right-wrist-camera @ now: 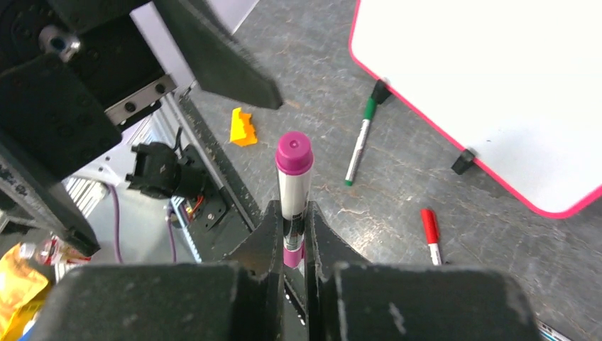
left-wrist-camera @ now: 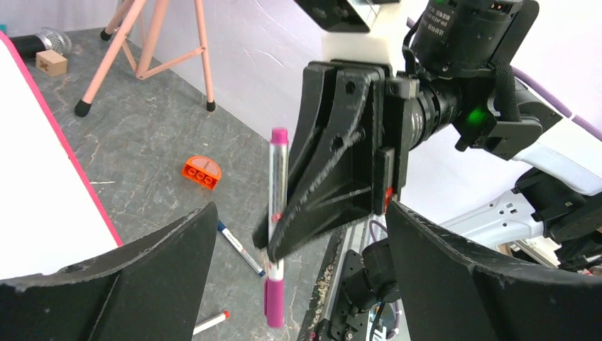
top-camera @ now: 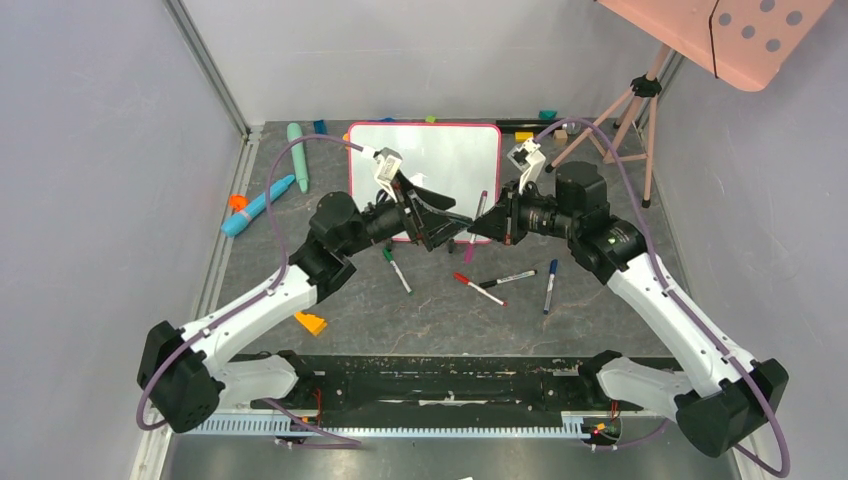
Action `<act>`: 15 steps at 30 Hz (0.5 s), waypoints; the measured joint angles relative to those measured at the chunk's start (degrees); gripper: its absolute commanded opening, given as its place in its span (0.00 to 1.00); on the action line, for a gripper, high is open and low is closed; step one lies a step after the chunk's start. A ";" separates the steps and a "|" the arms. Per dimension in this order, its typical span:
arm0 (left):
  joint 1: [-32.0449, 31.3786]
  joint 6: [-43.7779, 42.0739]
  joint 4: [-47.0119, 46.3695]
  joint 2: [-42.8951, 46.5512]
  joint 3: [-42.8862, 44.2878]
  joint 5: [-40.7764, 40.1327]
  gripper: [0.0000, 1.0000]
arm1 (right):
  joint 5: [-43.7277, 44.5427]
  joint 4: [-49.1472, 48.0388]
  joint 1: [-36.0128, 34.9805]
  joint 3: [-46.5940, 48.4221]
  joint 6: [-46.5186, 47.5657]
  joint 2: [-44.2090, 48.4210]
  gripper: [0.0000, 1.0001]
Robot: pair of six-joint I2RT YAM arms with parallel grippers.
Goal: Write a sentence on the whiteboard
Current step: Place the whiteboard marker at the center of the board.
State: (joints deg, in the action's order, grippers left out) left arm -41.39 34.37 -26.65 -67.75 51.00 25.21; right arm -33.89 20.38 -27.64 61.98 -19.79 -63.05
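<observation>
The whiteboard (top-camera: 425,165) with its pink-red frame lies flat at the back middle of the table. It also shows in the right wrist view (right-wrist-camera: 483,85) and at the left edge of the left wrist view (left-wrist-camera: 28,177). Its face is blank wherever it shows, and no sentence is in view. My right gripper (top-camera: 478,228) (right-wrist-camera: 292,213) is shut on a capped purple marker (top-camera: 480,205) (right-wrist-camera: 293,177) (left-wrist-camera: 278,177), held upright above the table in front of the board. My left gripper (top-camera: 458,220) (left-wrist-camera: 299,207) is open, its jaws spread to either side of the marker without touching it.
Loose markers lie in front of the board: green (top-camera: 395,268), red (top-camera: 480,290), black (top-camera: 510,278) and blue (top-camera: 550,285). An orange block (top-camera: 310,322) lies front left. A teal stick (top-camera: 297,155) and a blue one (top-camera: 258,205) lie at the left. A pink tripod (top-camera: 625,120) stands back right.
</observation>
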 measured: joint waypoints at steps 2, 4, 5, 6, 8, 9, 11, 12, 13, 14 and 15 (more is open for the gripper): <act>0.00 -0.33 0.15 1.66 -1.46 -0.63 0.92 | 2.01 -0.07 0.02 0.00 -0.44 0.44 0.00; 0.00 -0.52 0.59 3.45 -2.99 -1.14 0.92 | 3.85 -0.20 0.07 0.00 -1.05 0.85 0.00; 0.00 -0.85 1.03 4.15 -3.45 -1.29 0.92 | 4.59 -0.22 0.11 0.00 -1.25 1.01 0.00; 0.00 -1.20 1.55 4.61 -3.67 -1.51 0.92 | 5.77 -0.07 0.13 0.02 -1.38 1.09 0.00; 0.00 -1.49 3.04 5.20 -3.72 -2.73 0.93 | 8.59 1.36 0.37 0.02 -1.46 0.94 0.00; 0.00 -1.55 4.00 5.38 -3.72 -3.50 0.93 | 10.69 2.62 0.72 0.02 -1.44 0.61 0.00; 0.00 -1.77 8.17 5.86 -3.54 -7.34 0.93 | 14.19 4.70 2.78 -1.03 -1.22 -0.61 0.00; 0.00 -1.86 10.27 5.90 -3.34 -9.01 0.93 | 15.93 5.60 4.46 -2.29 -1.18 -1.44 0.00; 0.00 -1.88 13.14 5.90 -2.95 -11.17 0.93 | 17.31 6.25 6.47 -3.89 -1.05 -2.34 0.00; 0.00 -1.92 15.74 5.90 -2.62 -13.07 0.93 | 18.75 6.93 8.63 -5.88 -0.96 -3.50 0.00; 0.02 -1.97 17.53 5.92 -2.43 -14.47 0.93 | 20.55 7.72 10.21 -7.65 -0.76 -4.92 0.00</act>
State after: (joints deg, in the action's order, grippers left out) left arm -41.36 32.40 -9.13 -61.82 48.58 10.74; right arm -13.34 28.10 -17.43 54.33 -20.56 -67.96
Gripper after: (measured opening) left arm 0.927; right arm 0.056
